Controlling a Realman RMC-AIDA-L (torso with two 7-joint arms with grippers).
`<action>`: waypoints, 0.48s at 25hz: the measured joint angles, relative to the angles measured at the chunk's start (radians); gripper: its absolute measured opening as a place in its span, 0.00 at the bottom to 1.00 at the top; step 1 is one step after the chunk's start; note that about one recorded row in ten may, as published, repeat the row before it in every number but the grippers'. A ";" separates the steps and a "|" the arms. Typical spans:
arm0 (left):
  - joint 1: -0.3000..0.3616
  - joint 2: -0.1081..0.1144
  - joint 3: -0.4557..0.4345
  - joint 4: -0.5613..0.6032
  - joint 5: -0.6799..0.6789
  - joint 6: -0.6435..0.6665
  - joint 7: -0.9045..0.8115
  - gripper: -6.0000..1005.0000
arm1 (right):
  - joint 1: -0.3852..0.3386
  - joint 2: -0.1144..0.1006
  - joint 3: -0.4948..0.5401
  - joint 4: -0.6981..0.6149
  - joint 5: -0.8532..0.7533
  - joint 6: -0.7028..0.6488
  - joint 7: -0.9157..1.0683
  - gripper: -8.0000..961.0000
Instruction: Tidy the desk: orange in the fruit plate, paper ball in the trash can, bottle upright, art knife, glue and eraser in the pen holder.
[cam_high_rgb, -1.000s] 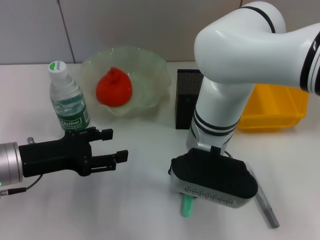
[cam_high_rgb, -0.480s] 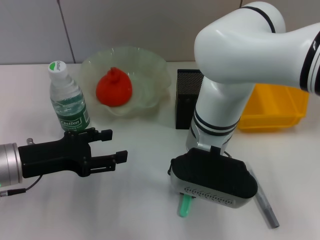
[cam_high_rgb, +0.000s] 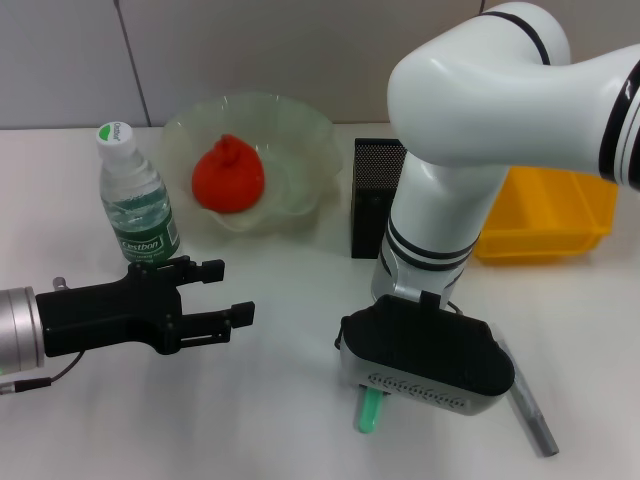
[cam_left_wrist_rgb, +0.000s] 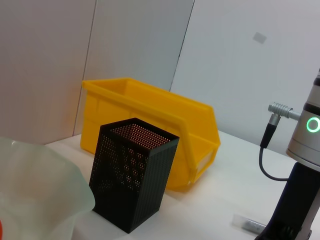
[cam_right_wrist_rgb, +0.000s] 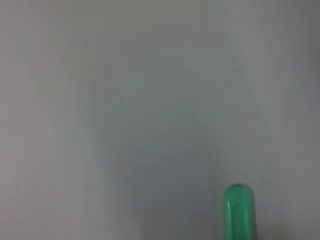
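Reaching low over green glue stick (cam_high_rgb: 370, 410): right tool (cam_high_rgb: 425, 365) closed on it; left tool (cam_high_rgb: 225, 295) spread, idle. Stick judged light, rigid, slippery; grip mid-barrel.

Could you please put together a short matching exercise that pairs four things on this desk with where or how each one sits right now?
Things:
1. orange
2. bottle
3. pen holder
4. green stick

Places or states:
A. lying flat, partly under the right gripper
B. inside the fruit plate
C. between the fruit plate and the trash can
D. standing upright beside the fruit plate, beyond the left gripper

Pairs: 1-B, 2-D, 3-C, 4-A
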 joint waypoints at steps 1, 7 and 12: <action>0.000 0.000 0.000 0.000 0.000 0.000 0.000 0.78 | 0.000 0.000 0.000 0.000 0.000 0.000 0.000 0.20; 0.000 0.000 0.000 0.000 0.000 0.000 0.000 0.78 | -0.003 0.000 0.005 -0.007 -0.001 0.000 0.000 0.20; 0.001 0.000 -0.017 0.000 0.000 0.000 0.001 0.78 | -0.020 -0.002 0.029 -0.055 -0.013 -0.014 0.015 0.20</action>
